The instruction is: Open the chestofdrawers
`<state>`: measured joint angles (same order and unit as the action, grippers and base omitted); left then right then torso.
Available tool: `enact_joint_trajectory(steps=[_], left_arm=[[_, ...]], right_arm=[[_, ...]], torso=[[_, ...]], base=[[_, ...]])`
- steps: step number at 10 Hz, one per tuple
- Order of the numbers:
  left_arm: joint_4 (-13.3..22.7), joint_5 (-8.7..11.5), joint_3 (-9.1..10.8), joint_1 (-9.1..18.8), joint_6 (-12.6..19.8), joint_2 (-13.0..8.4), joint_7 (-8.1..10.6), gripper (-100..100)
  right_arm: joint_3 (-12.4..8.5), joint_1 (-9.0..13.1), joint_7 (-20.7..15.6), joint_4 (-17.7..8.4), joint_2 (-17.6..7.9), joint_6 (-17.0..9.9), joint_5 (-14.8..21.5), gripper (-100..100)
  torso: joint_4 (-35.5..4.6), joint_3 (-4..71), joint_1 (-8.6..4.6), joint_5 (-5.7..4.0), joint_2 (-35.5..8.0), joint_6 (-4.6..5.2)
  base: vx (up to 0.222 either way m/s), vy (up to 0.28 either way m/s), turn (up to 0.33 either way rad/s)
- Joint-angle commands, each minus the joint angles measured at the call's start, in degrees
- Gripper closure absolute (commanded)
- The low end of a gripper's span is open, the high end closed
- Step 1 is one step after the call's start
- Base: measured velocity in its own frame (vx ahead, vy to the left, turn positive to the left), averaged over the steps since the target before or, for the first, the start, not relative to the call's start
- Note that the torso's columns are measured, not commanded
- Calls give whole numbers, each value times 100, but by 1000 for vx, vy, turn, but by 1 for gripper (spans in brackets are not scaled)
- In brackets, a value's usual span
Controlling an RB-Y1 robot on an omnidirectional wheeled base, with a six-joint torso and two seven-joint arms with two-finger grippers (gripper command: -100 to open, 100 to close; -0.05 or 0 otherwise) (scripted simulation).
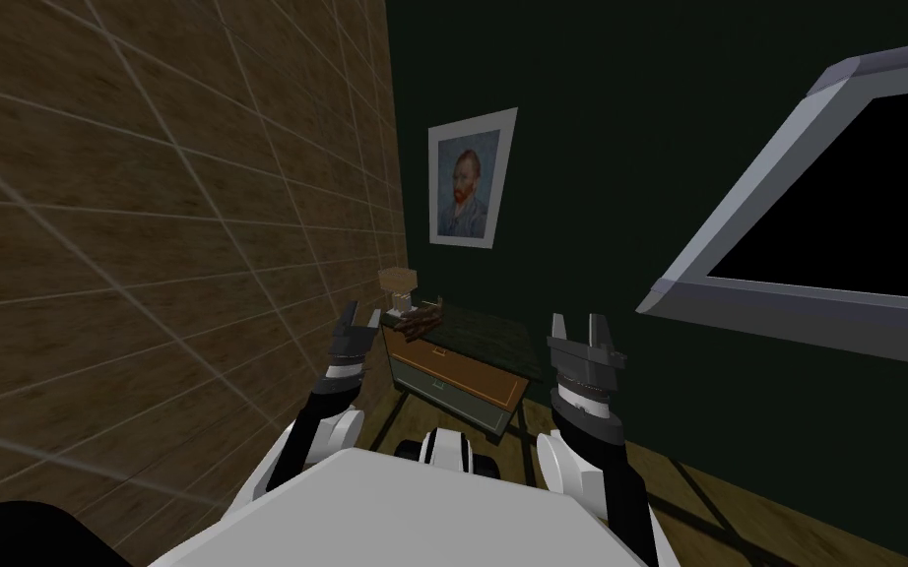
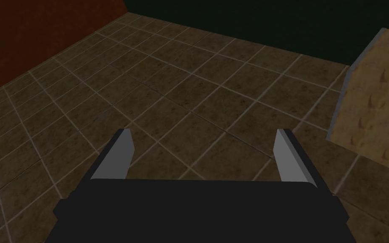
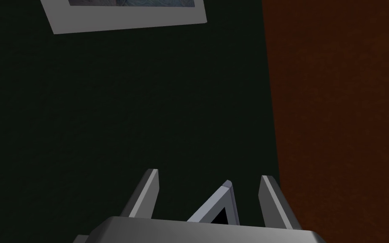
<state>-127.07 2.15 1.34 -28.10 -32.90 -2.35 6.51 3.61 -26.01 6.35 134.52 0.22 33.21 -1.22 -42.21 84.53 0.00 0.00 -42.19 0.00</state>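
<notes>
While the left gripper (image 1: 359, 318) and right gripper (image 1: 578, 329) hang wide open and empty, the chest (image 1: 457, 379) stands ahead between them. The left gripper is near its top corner, the right one apart.

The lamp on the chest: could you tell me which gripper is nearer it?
Left: the left gripper is just beside the lamp; the right gripper is beyond the other end of the chest.

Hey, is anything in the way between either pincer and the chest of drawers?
Nothing visible. The chest stands ahead, between the open left pincer and the open right pincer. Nothing lies in front of it. A lamp sits on its top, out of the way.
</notes>
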Motion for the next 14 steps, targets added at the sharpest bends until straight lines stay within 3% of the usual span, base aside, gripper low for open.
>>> enact_joint_trajectory(steps=[1,6,14], left_arm=[[319,-9,-51,56,-156,-357,-37,-100],[1147,-23,-177,193,-590,-752,-120,-100],[2357,-41,-345,377,-1170,-897,-231,-100]], right_arm=[[0,0,0,0,0,0,0,0],[0,0,0,0,0,0,0,0],[0,0,0,0,0,0,0,0]], torso=[[-5,5,-1,0,-4,0],[-8,4,-3,-1,-9,0],[-8,4,-1,0,-8,0]], base=[[22,-2,-23],[31,-6,-29],[27,-3,-25]])
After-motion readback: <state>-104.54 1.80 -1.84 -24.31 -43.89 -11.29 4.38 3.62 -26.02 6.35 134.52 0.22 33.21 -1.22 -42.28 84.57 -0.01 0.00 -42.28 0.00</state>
